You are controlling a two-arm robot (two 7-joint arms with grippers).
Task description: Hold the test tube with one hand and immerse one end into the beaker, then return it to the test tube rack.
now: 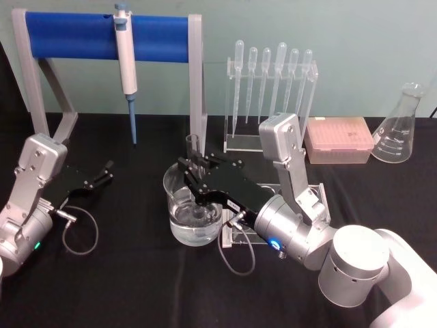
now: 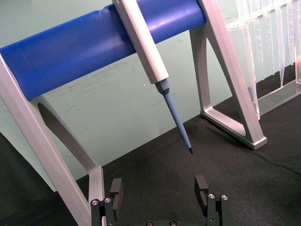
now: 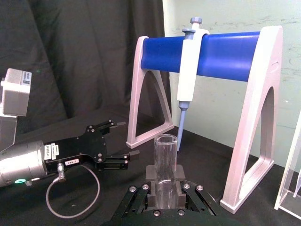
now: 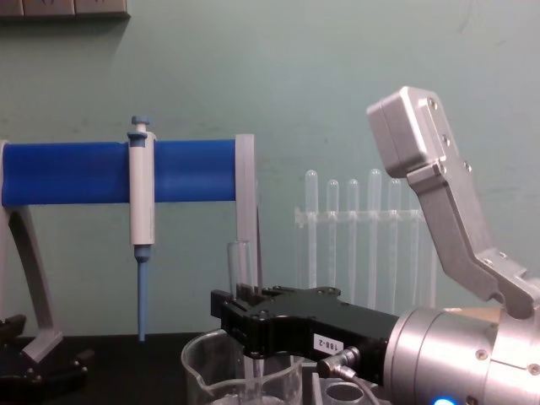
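The test tube (image 1: 192, 145) stands upright in my right gripper (image 1: 194, 171), which is shut on its middle. In the right wrist view the tube (image 3: 165, 155) rises between the black fingers (image 3: 151, 175). The tube's lower end reaches down inside the beaker (image 1: 180, 225), a wide clear glass with liquid at its bottom. From the chest the tube (image 4: 240, 266) sticks up above the right gripper (image 4: 243, 310), and the beaker (image 4: 202, 371) sits right under it. My left gripper (image 1: 102, 174) rests open at the far left, holding nothing, its fingers (image 2: 115, 193) spread apart.
A blue-barred stand (image 1: 102, 37) with a hanging pipettor (image 1: 126, 61) is at the back left. A clear rack of plastic pipettes (image 1: 270, 82), an orange tip box (image 1: 338, 140) and a conical flask (image 1: 399, 126) line the back right. A clear tube rack (image 1: 239, 236) lies under my right arm.
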